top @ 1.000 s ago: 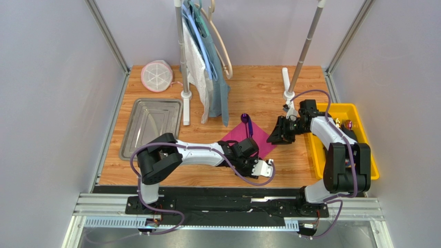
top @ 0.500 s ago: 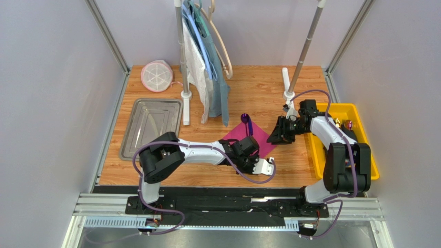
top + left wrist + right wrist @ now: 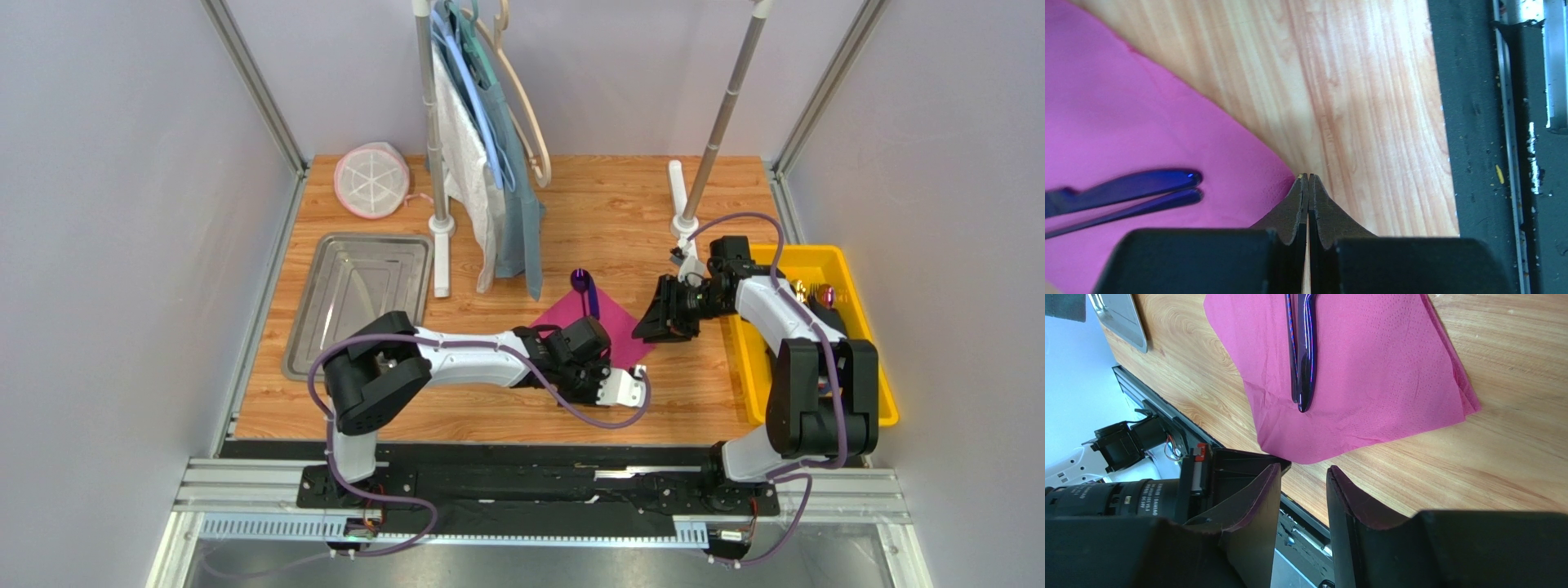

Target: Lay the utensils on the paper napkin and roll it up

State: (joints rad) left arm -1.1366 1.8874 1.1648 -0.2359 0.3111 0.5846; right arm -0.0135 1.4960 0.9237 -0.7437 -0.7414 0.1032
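The paper napkin [image 3: 628, 346] [image 3: 1137, 116] [image 3: 1376, 373] lies flat on the wood, set as a diamond. Two dark-purple utensils [image 3: 586, 297] [image 3: 1303, 355] rest side by side on it; their handle ends [image 3: 1131, 190] show in the left wrist view. My left gripper [image 3: 608, 371] [image 3: 1308, 177] is shut, its tips meeting right at the napkin's near corner and pinching the paper's tip. My right gripper [image 3: 648, 328] [image 3: 1303, 468] hovers open and empty just off the napkin's right corner.
A yellow bin [image 3: 865, 380] at the right holds more cutlery [image 3: 824, 294]. A metal tray [image 3: 321, 333] lies at the left, behind it a round pink mesh lid [image 3: 371, 180]. A stand with hanging garments [image 3: 497, 172] and a second pole [image 3: 724, 116] rise behind. The black rail [image 3: 1468, 122] borders the table.
My left gripper has closed from open and shifted slightly towards the napkin's near corner. The right arm, napkin and utensils have stayed put.
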